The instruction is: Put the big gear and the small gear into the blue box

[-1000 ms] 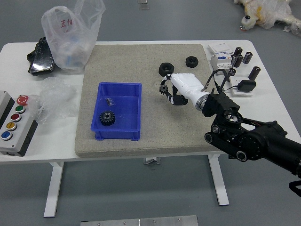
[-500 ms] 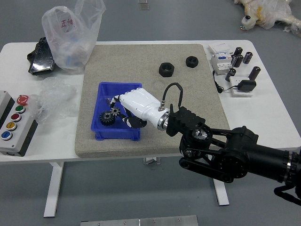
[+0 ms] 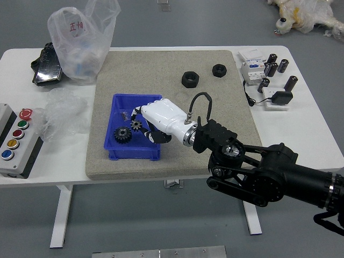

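Note:
My right hand (image 3: 142, 119) reaches over the blue box (image 3: 129, 100), its fingers closed on the small gear (image 3: 136, 124) at their tips. The small gear is held above the box's interior, close to the big gear as seen from above. Inside the box, at its left side, lies the big dark gear (image 3: 122, 135). The white back of the hand covers the box's right part.
Two black nuts (image 3: 190, 79) sit on the mat's back part. Black cylinders (image 3: 290, 83) and white boxes (image 3: 250, 70) stand at the right. Plastic bags (image 3: 83, 40) and a button panel (image 3: 19, 142) occupy the left side.
My right arm has swung left from the middle of the mat to over the blue box, carrying the small gear. In the last half second it has shifted slightly right.

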`<state>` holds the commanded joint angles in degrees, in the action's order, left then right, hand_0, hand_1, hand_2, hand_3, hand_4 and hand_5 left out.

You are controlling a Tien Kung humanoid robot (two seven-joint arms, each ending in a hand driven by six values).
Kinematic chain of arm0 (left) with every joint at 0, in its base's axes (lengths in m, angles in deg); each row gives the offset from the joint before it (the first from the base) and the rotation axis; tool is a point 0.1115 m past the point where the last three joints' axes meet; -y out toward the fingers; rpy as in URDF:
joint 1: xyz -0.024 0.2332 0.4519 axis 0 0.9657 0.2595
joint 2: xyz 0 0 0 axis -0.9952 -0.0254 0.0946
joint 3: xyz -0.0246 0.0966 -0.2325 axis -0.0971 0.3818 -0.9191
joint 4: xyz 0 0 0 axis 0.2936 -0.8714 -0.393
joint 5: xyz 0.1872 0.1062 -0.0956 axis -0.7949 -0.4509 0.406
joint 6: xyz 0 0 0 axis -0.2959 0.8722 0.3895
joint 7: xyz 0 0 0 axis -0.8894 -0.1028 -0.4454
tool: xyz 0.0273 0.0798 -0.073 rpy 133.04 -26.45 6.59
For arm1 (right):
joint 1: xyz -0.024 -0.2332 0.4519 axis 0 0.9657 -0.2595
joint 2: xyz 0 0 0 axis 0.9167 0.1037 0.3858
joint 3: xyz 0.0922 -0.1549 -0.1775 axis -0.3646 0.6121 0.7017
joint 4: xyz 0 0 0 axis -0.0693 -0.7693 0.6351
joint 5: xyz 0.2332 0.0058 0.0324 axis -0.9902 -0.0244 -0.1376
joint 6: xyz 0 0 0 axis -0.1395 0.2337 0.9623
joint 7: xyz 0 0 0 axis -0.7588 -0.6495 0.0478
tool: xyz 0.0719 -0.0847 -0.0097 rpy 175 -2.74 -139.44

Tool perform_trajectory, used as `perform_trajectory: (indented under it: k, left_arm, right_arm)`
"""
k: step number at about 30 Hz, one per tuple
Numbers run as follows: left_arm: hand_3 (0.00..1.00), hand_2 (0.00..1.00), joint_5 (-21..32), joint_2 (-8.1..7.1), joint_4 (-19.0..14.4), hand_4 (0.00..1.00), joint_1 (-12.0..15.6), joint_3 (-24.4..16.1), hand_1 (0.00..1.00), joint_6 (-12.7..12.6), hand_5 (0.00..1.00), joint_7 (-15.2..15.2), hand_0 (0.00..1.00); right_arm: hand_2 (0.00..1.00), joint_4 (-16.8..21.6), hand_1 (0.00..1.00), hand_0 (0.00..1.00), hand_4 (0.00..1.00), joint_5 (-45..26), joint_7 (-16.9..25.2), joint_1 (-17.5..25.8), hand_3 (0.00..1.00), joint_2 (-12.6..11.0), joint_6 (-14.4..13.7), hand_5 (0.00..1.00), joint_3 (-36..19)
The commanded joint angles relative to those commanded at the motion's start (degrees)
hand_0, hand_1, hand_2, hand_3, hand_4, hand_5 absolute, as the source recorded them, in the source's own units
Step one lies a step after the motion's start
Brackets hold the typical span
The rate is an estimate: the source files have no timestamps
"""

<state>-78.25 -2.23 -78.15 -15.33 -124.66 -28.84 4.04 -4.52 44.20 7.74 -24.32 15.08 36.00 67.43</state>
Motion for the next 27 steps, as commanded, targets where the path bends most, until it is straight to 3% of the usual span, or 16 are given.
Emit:
perform_trajectory:
  k: [1,13,18,19,24,25,27]
  left_arm:
    - [0.650,0.531,0.04,0.01,0.00,0.730,0.00,0.04,0.557,-0.01,0.372,0.02,0.665]
    - [0.652,0.531,0.33,0.08,-0.04,0.730,0.07,0.26,0.557,-0.01,0.373,0.01,0.665]
    - [0.652,0.531,1.19,0.21,-0.03,0.730,0.13,0.89,0.557,-0.20,0.373,0.19,0.665]
    - [0.651,0.532,1.35,0.21,-0.02,0.730,0.16,1.00,0.557,-0.25,0.374,0.23,0.665]
    - [0.651,0.532,1.95,0.14,0.09,0.730,0.40,1.44,0.557,-0.54,0.374,0.49,0.665]
    - [0.651,0.531,2.03,0.14,0.12,0.732,0.47,1.52,0.557,-0.59,0.375,0.56,0.665]
    - [0.651,0.531,2.16,0.14,0.17,0.732,0.60,1.62,0.557,-0.68,0.375,0.65,0.665]
  right_arm:
    - [0.230,0.15,0.396,0.323,0.905,0.08,-0.14,0.10,0.788,-0.06,0.00,0.413,-0.15]
    - [0.228,2.19,0.391,0.312,0.956,-4.05,-0.13,1.98,0.782,-1.65,-1.26,0.461,-4.51]
    - [0.228,4.76,0.391,0.312,0.956,-11.49,3.48,6.33,0.782,-5.24,-3.29,0.461,-11.43]
    - [0.369,5.16,0.417,0.344,0.895,-13.30,4.55,7.35,0.701,-6.01,-3.49,0.476,-12.97]
    - [0.369,6.95,0.417,0.344,0.895,-24.30,11.25,13.62,0.701,-10.03,-3.03,0.476,-22.55]
    - [0.657,7.47,0.611,0.458,0.880,-26.69,12.68,15.11,0.698,-10.75,-2.69,0.497,-24.79]
    - [0.657,8.49,0.611,0.458,0.880,-30.63,15.08,17.82,0.698,-11.80,-2.01,0.497,-28.61]
